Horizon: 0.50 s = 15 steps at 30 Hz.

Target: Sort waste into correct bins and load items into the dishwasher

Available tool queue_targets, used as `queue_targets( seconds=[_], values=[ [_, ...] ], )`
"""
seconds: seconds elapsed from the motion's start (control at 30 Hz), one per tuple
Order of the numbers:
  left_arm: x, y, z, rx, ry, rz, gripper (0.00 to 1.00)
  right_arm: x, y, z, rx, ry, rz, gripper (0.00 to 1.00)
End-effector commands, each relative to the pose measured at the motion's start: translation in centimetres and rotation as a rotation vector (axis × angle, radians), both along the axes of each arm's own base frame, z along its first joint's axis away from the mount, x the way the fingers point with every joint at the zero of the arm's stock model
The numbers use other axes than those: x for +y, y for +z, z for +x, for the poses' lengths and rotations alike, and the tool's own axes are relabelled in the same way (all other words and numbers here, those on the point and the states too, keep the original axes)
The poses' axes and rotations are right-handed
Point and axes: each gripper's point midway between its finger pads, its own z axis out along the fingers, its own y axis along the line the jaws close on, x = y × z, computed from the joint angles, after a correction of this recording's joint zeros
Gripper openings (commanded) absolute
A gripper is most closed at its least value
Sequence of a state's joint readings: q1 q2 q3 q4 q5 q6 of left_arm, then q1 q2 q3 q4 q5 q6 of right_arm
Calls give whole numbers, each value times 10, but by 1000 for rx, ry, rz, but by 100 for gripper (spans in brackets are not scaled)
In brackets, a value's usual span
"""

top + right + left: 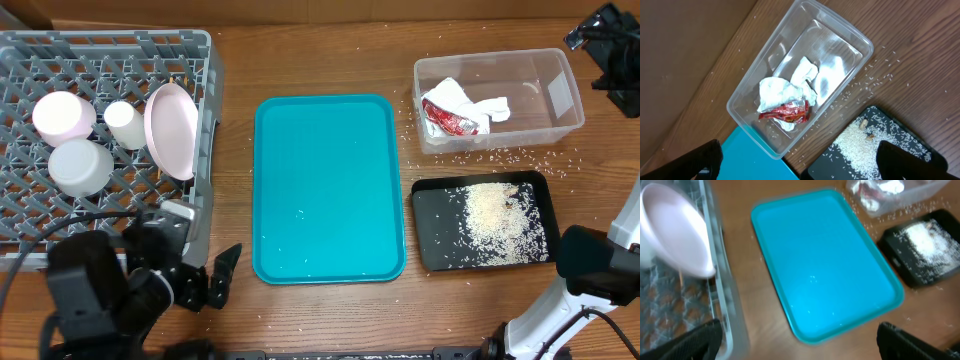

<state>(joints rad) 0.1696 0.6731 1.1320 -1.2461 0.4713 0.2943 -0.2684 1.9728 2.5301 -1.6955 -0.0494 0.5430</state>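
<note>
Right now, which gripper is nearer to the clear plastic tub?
Right. The right gripper hangs open by the far right corner of the clear tub. The left gripper is at the near left beside the dish rack, with the teal tray between it and the tub.

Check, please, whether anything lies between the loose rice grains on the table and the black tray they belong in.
Nothing visible does. The loose rice grains lie on the wooden table, in the strip between the clear tub and the black tray, close to the tray's rim.
</note>
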Motion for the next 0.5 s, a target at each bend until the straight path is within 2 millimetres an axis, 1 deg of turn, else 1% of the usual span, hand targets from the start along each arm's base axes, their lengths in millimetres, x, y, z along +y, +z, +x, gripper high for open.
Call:
queue_targets(
  seconds=[0.0,0.1,0.17,0.27,0.47],
  values=[
    [-14,-24,0,-125,-134,45,100,0,3,1,-12,2,1,100],
    [-17,-44,8,-197,-158,59,100,0,3,1,-12,2,1,100],
    [-20,-52,16,-280,-176,75,100,0,3,1,-12,2,1,100],
    [-23,-57,25,-392,-189,88,100,0,3,1,-12,2,1,100],
    [-20,-64,42,-597,-129,58,100,0,3,1,-12,2,1,100]
  ],
)
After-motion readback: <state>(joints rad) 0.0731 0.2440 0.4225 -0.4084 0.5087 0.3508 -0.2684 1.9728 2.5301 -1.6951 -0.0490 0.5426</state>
